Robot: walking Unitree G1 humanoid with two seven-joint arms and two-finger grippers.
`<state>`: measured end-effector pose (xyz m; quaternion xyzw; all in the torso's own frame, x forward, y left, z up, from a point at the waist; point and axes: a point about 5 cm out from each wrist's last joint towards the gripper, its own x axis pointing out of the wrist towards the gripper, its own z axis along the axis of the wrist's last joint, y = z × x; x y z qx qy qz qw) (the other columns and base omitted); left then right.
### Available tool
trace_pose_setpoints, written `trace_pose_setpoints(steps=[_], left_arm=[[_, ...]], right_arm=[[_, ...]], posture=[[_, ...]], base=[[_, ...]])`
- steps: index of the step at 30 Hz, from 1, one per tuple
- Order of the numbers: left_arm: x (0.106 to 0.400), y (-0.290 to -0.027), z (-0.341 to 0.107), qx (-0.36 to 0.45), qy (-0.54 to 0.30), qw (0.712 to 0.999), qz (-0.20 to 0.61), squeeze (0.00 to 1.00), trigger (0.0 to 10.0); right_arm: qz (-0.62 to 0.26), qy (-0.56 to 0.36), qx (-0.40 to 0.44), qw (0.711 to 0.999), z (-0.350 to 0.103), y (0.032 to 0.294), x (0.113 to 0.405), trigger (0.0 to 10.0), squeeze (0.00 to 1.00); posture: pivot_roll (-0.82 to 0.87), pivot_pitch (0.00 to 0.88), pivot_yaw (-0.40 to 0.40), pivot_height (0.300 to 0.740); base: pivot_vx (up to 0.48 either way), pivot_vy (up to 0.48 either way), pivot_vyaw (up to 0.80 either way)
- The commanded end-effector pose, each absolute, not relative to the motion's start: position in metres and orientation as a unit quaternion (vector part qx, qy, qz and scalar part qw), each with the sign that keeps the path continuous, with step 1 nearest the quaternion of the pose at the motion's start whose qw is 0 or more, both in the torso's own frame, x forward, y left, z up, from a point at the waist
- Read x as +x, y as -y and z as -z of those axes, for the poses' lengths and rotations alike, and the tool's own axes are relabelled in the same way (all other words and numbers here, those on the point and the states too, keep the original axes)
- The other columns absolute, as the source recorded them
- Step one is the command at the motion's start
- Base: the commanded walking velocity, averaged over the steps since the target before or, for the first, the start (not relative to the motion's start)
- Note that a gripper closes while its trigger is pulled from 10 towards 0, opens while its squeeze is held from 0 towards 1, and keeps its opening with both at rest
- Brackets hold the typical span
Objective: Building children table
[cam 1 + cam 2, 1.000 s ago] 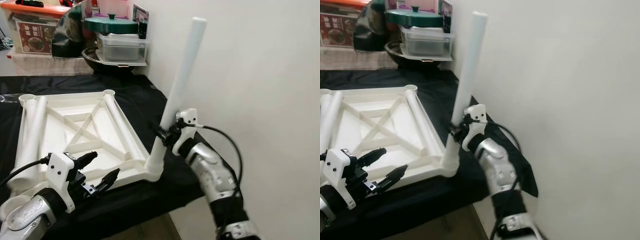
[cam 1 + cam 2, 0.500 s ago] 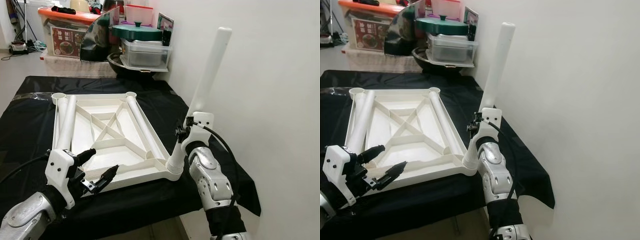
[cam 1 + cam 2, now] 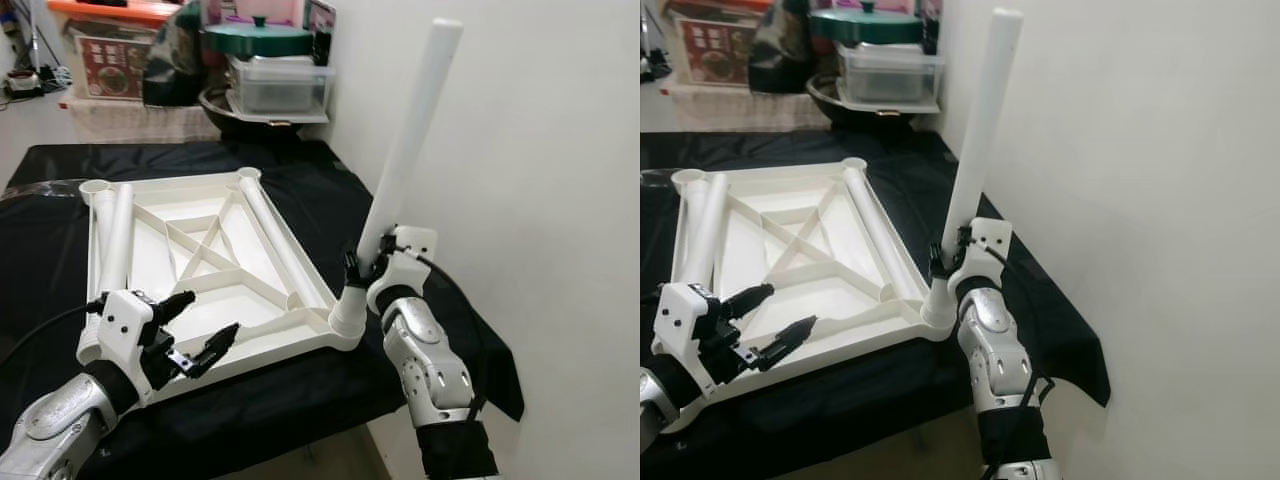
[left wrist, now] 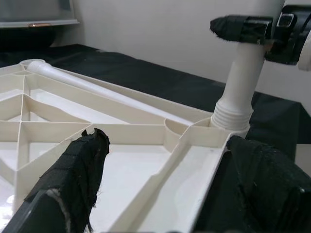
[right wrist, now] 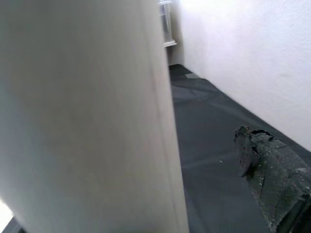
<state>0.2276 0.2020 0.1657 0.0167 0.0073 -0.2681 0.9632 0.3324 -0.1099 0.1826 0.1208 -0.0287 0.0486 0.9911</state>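
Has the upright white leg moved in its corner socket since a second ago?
Cannot tell: the camera shifted. The leg stands in the same corner of the tabletop, right end effector around its base.

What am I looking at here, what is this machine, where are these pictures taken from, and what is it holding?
This is a humanoid robot with two silver arms, each ending in two black fingers. The two wide pictures come from cameras in its head, looking down; the two close-ups come from cameras on its wrists. On a black-covered table lies an upside-down white plastic tabletop with ribs, and loose white legs lying in it. The right gripper is open around a tall white leg standing tilted in the near right corner socket. The left gripper hovers open above the tabletop's near edge, holding nothing. Boxes and a green lid are stacked behind.
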Motion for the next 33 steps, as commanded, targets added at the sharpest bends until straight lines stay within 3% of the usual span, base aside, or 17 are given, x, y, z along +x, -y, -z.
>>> trace_pose_setpoints(steps=[1, 5, 6, 7, 13, 19, 26, 33], left_arm=[[0.228, -0.201, -0.163, 0.024, -0.013, 0.961, 0.274, 0.0, 10.0], [0.228, -0.202, -0.163, 0.025, -0.013, 0.961, 0.275, 0.0, 10.0], [0.229, -0.201, -0.163, 0.026, -0.013, 0.96, 0.277, 0.0, 10.0], [0.229, -0.201, -0.163, 0.026, -0.013, 0.96, 0.279, 0.0, 10.0], [0.231, -0.198, -0.163, 0.026, -0.011, 0.958, 0.284, 0.0, 10.0], [0.234, -0.194, -0.161, 0.025, -0.009, 0.956, 0.291, 0.0, 10.0], [0.236, -0.191, -0.161, 0.022, -0.005, 0.955, 0.294, 0.0, 10.0], [0.235, -0.19, -0.16, 0.022, -0.004, 0.956, 0.294, 0.0, 10.0]], right_arm=[[-0.049, 0.061, 0.131, 0.988, -0.2, 0.119, 0.334, 10.0, 1.0], [-0.065, 0.064, 0.131, 0.987, -0.206, 0.124, 0.335, 10.0, 1.0], [-0.084, 0.066, 0.124, 0.986, -0.21, 0.127, 0.336, 10.0, 0.09], [-0.101, 0.066, 0.117, 0.986, -0.212, 0.13, 0.338, 10.0, 0.0], [-0.197, 0.062, 0.084, 0.975, -0.222, 0.136, 0.34, 10.0, 0.0], [-0.338, 0.034, 0.048, 0.939, -0.22, 0.158, 0.35, 10.0, 0.0], [-0.368, 0.008, 0.004, 0.93, -0.216, 0.18, 0.369, 10.0, 0.0], [-0.384, 0.004, -0.001, 0.923, -0.221, 0.179, 0.382, 9.1, 0.0]], posture=[[0.12, 0.0, -0.107, 0.74], [0.11, 0.0, -0.104, 0.74], [0.11, 0.0, -0.103, 0.74], [0.11, 0.0, -0.103, 0.74], [0.1, 0.0, -0.103, 0.74], [0.09, 0.0, -0.105, 0.74], [0.11, 0.0, -0.125, 0.74], [0.12, 0.0, -0.138, 0.74]], base=[[0.0, 0.0, 0.0], [0.0, 0.0, 0.0], [0.0, 0.0, 0.0], [0.0, 0.0, 0.0], [0.0, 0.0, 0.0], [0.0, 0.0, 0.0], [0.0, 0.0, 0.0], [0.0, 0.0, 0.0]])
